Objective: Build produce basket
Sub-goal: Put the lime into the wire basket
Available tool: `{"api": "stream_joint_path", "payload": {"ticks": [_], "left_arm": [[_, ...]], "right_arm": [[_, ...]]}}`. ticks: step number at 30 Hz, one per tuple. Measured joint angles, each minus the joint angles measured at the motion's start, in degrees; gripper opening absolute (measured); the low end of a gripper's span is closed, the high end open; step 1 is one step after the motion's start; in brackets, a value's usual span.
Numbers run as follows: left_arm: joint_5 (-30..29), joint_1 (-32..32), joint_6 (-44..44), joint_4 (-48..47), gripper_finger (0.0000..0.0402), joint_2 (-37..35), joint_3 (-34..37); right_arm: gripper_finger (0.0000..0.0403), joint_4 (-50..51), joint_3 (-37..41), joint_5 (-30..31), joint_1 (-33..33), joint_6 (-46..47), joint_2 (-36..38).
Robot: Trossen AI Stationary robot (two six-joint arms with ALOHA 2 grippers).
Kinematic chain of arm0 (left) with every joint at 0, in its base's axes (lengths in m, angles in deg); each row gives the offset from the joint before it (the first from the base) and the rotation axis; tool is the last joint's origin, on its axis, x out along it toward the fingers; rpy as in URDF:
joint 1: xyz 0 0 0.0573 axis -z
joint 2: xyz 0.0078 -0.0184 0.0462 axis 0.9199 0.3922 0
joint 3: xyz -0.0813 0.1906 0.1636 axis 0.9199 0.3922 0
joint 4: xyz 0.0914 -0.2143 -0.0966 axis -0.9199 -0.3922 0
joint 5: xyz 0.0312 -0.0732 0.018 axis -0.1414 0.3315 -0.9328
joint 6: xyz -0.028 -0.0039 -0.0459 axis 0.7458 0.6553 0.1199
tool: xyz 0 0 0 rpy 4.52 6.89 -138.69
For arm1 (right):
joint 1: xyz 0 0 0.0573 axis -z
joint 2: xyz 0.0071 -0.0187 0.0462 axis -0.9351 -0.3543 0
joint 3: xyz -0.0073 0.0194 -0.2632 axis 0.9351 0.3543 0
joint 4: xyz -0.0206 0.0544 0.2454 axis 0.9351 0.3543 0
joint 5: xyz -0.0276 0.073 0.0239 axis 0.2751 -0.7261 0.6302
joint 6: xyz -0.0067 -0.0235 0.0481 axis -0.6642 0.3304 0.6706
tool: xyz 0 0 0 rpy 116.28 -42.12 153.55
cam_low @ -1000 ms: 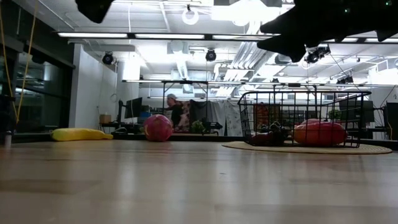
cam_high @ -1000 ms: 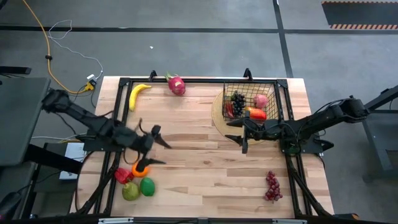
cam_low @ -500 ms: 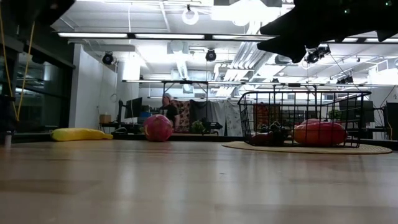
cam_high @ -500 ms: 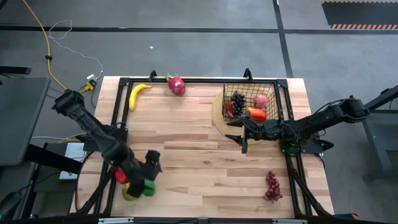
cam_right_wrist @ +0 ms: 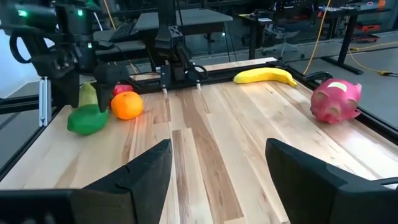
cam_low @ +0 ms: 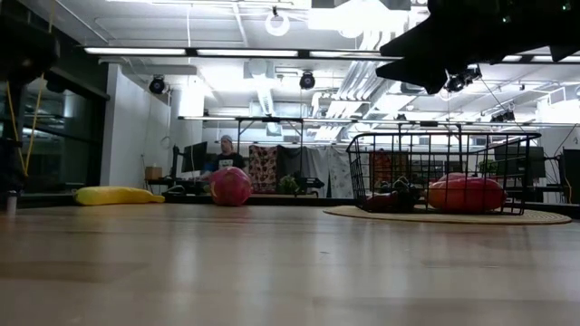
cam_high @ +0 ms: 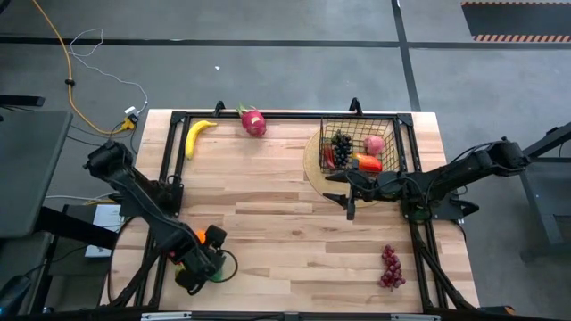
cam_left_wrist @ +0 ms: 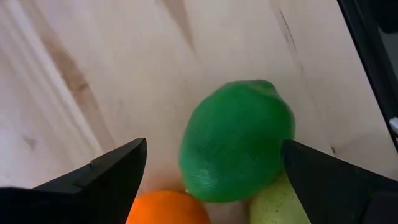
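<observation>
Two arms are over the wooden worktop [cam_high: 294,223]. At the near left corner the left gripper [cam_high: 207,266] is down over a cluster of produce; its fingers [cam_left_wrist: 106,174] stand wide apart and hold nothing, straddling a green lime [cam_left_wrist: 236,149] that lies on the wood between them. An orange [cam_left_wrist: 165,208] touches the lime on one side and a pale green pear [cam_left_wrist: 277,202] on the other. The right wrist view also shows a red piece [cam_right_wrist: 122,89] just behind the orange. Along the far edge lie a yellow banana [cam_high: 196,135] and, right of it, a pink dragon fruit [cam_high: 253,121], well apart from the cluster. Farther right, the black wire basket [cam_high: 393,134] sits on a round tan mat [cam_high: 312,165] near the far right corner; it contains dark grapes [cam_high: 342,143], a pink fruit [cam_high: 375,144] and a red-orange pepper [cam_high: 368,163]. The right gripper [cam_high: 348,192] hangs just in front of the basket, fingers [cam_right_wrist: 130,180] partly open, empty. A second grape bunch [cam_high: 390,266] lies near the front right edge.
</observation>
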Motion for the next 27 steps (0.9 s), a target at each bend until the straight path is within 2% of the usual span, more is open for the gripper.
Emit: {"api": "stream_joint_path", "payload": {"ticks": [11,20,23,27], "left_arm": [[4.13,-0.24,-6.86,2.36,0.0361,7.19,-0.01],[3.8,-1.46,-7.72,1.98,0.036,10.72,0.0],[3.84,-2.26,-7.72,1.9,0.0348,10.63,0.0],[3.81,-3.38,-8.18,1.83,0.0307,9.54,0.0]], "right_arm": [[0.025,2.62,0.0,0.23,0.0,0.44,-0.04],[0.025,2.51,0.0,0.42,0.0,0.42,-0.02],[0.025,2.51,0.0,0.42,0.02,0.42,-0.02],[0.025,2.57,0.0,0.42,0.02,0.48,-0.02]]}}
